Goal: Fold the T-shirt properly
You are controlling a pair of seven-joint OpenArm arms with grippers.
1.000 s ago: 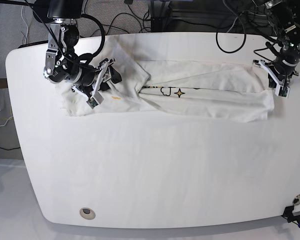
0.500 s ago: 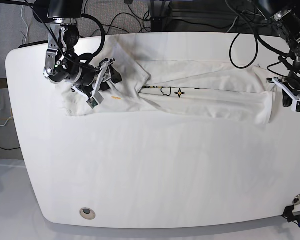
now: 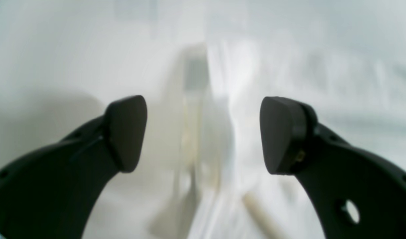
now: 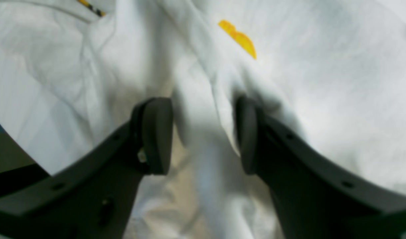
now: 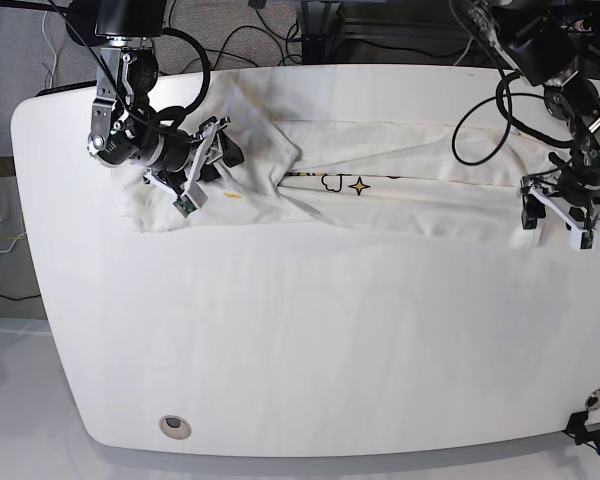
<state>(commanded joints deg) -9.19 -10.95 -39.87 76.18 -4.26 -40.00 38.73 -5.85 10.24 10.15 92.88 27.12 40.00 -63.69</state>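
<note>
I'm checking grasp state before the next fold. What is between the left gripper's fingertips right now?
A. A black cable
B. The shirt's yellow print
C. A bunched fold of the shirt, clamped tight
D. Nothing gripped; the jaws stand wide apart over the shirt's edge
D: the left gripper shows a wide gap between its pads, with only the blurred T-shirt edge beyond them.

The T-shirt [image 5: 380, 185] lies stretched crosswise along the far part of the table [image 5: 310, 340], its bunched end at the base view's left and its long folded body reaching toward the right. The right gripper [image 5: 202, 168] sits on that bunched left end, its fingers [image 4: 156, 136] either side of a raised fold of cloth. The left gripper [image 5: 557, 213] stands at the shirt's right end, over its near corner, jaws spread wide with the cloth edge between and below them. Cables [image 5: 280, 25] lie behind the table.
</note>
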